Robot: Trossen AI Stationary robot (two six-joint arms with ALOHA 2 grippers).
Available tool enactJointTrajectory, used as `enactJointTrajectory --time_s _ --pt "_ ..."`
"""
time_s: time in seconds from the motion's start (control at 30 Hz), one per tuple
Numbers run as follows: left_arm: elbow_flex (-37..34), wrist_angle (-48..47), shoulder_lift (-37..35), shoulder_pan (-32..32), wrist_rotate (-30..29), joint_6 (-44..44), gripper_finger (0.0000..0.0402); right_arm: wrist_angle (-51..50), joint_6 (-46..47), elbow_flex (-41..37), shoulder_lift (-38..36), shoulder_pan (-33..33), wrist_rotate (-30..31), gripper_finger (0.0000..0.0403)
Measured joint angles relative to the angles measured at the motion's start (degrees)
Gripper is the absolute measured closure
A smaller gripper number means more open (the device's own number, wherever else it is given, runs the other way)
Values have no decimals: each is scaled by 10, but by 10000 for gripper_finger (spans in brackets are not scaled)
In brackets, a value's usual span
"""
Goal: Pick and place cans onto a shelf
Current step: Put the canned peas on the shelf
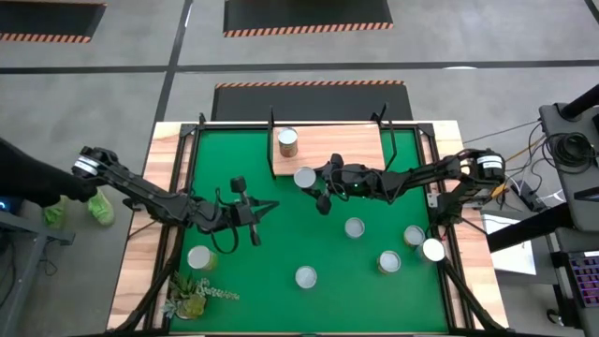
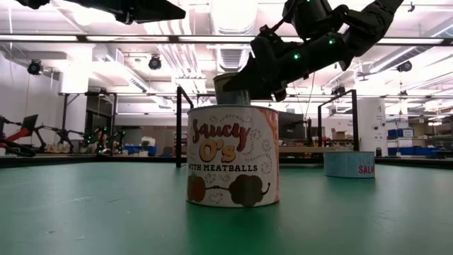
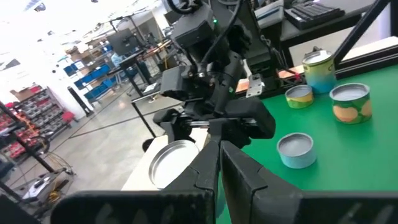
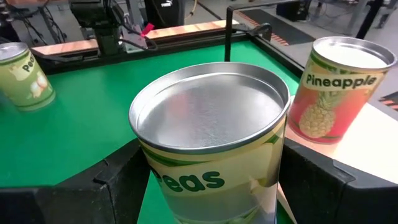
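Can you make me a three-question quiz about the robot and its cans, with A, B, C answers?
1. Where is the Pineapple can?
A) on the shelf
B) on the mat
C) in the left tool

2. What colour is the mat?
A) blue
B) green
C) red

3. What is the right tool doing?
A) open, empty
B) part open around the peas can
C) out of view

Answers:
1 A: the Pineapple can stands on the shelf.
2 B: the mat is green.
3 B: the right tool is part open around the peas can at the shelf's edge; the left tool waits over the mat.

One can (image 1: 287, 142) upright on shelf (image 1: 342, 145); others scattered.
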Motion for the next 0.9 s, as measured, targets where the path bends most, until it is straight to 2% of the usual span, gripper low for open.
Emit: enactJointTrajectory --time_s 0.17,0.33,0.47,0.63,0.9 --pt "0 -18 -13 0 -9 13 402 21 1 -18 -1 0 22 115" --pt "-1 -38 -40 0 -90 26 402 148 16 -66 12 0 40 115" --pt "-23 -42 -69 0 -141 40 402 206 21 -74 30 -4 42 115" --pt "-49 -42 -113 1 -172 40 402 208 11 -52 70 -5 50 115" --pt "-71 -39 -164 1 -175 27 402 230 -2 5 131 -20 79 115"
